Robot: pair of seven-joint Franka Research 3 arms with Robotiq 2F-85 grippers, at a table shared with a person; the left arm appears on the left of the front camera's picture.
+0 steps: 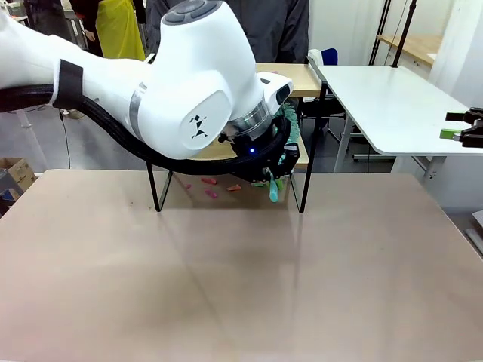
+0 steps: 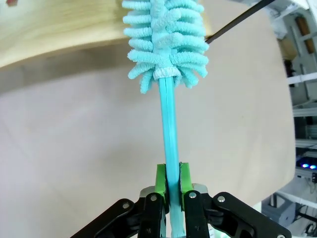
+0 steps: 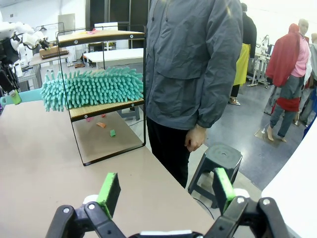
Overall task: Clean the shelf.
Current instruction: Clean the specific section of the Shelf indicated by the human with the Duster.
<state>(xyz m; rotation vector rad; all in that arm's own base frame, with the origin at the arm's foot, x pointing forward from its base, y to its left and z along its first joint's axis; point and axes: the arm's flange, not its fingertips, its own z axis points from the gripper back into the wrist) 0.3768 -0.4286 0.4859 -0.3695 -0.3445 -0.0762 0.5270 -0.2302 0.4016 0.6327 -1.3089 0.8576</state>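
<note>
Two-tier shelf [image 3: 99, 36], light wooden boards in a black metal frame, at the far edge of the beige table [image 1: 226, 286]. Left gripper [image 2: 172, 181] — clamped on a teal chenille duster [image 3: 94, 87] — holds its head on the shelf's lower board. Right gripper [image 3: 166, 186], well apart from the shelf — spread wide.

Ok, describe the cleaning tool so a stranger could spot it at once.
Find the two-tier shelf at the far edge of the table. On its lower board lies the duster, held by the left gripper: a fluffy turquoise head on a thin handle, unlike the tiny coloured scraps beneath.
</note>
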